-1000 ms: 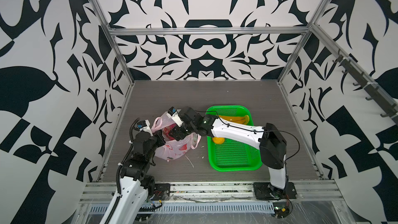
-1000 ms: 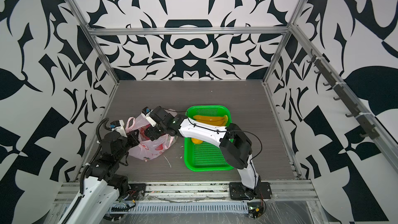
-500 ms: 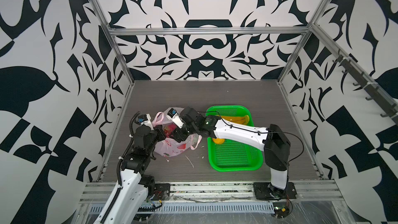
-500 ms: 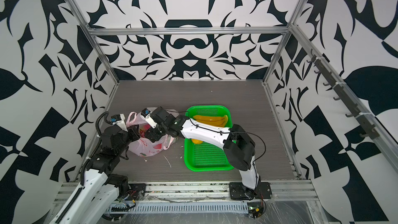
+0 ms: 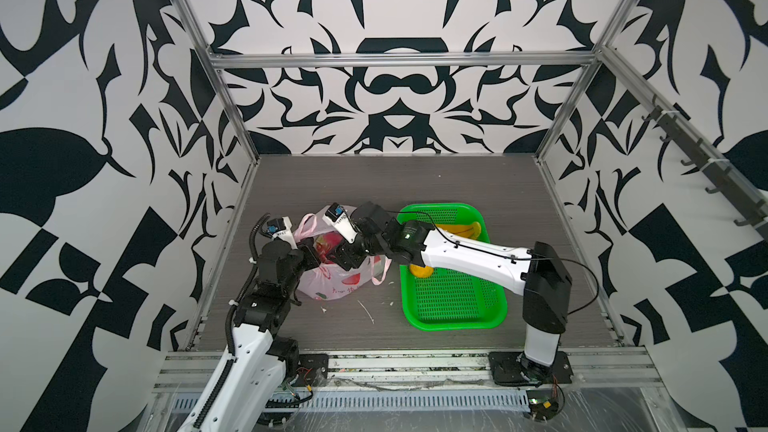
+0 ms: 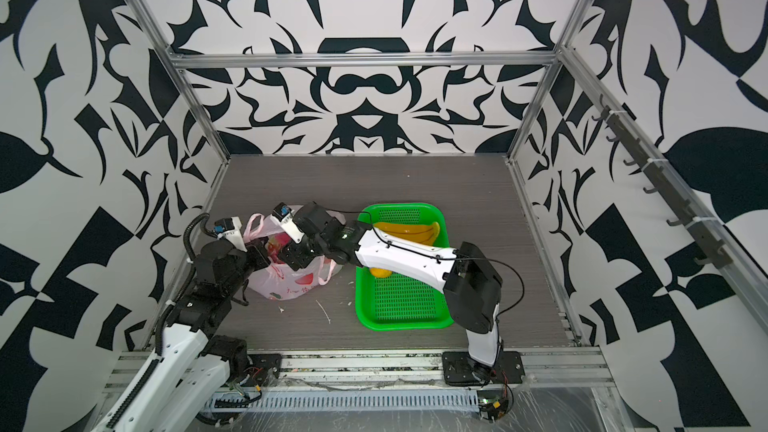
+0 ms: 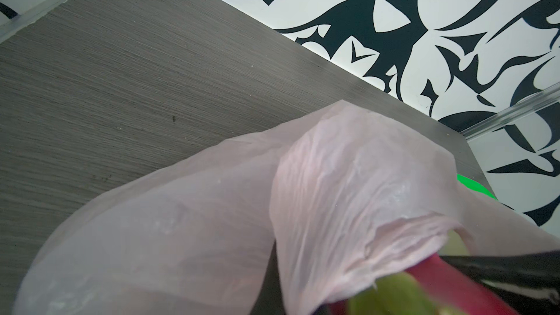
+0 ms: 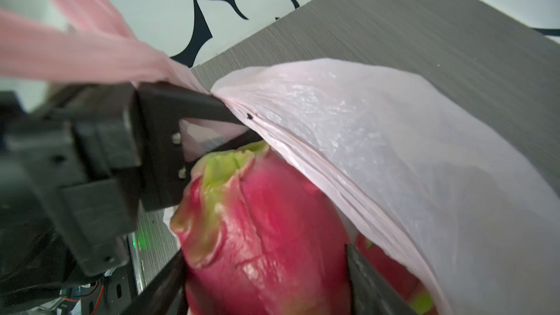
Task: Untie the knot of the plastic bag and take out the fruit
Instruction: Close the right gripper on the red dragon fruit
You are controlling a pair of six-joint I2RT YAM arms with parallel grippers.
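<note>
The pale pink plastic bag (image 5: 340, 284) (image 6: 286, 284) lies open at the front left of the table, its handle loops (image 5: 380, 274) loose; no knot shows. My left gripper (image 5: 311, 253) (image 8: 236, 118) is shut on the bag's rim. My right gripper (image 5: 338, 255) (image 8: 263, 280) reaches into the mouth, shut on a magenta dragon fruit (image 8: 272, 222) (image 7: 439, 283) with green-tipped scales. A second red fruit (image 8: 391, 265) lies behind it under the film. Bananas (image 5: 461, 228) and an orange citrus (image 5: 419, 271) lie in the basket.
The green perforated basket (image 5: 453, 305) (image 6: 399, 305) stands right of the bag, partly under my right arm. White scraps (image 5: 365, 311) lie on the grey table in front of the bag. Patterned walls close the table on three sides.
My left arm has lifted a little and drawn the bag's rim up and back, widening the mouth. My right gripper has stayed in the bag on the dragon fruit.
</note>
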